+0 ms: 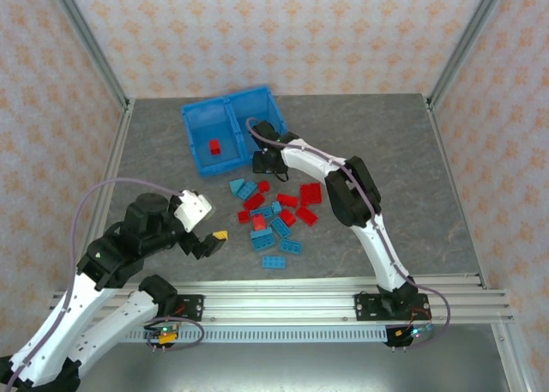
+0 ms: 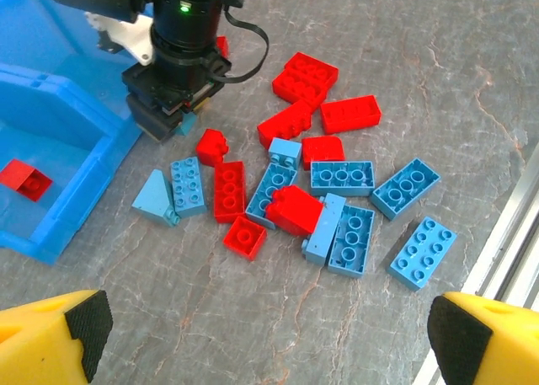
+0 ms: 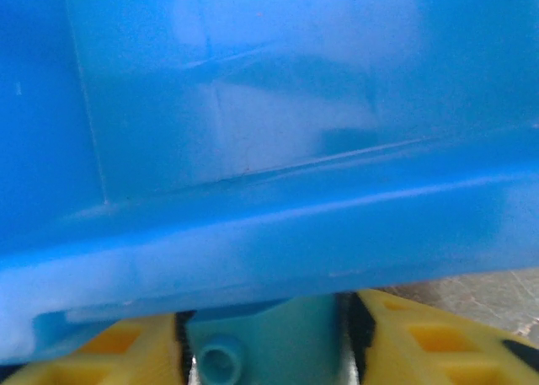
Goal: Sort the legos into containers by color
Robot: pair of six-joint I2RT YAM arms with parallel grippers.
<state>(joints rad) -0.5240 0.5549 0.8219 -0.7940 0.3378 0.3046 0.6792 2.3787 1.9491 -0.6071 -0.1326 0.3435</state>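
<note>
At lower left of the top view, your left gripper (image 2: 268, 343) hangs with fingers spread and empty; keep it clear. The bin (image 1: 190, 135) sits upper centre with one red brick (image 1: 215, 146) in its left-hand compartment, so blue should go in the right-hand one. Your right gripper (image 1: 262, 161) pinches a light blue brick (image 3: 253, 343) low against the bin's near wall. Lift above the rim before moving forward, then release over that compartment's middle. The loose legos (image 1: 274, 216) lie below, centre frame.
</note>
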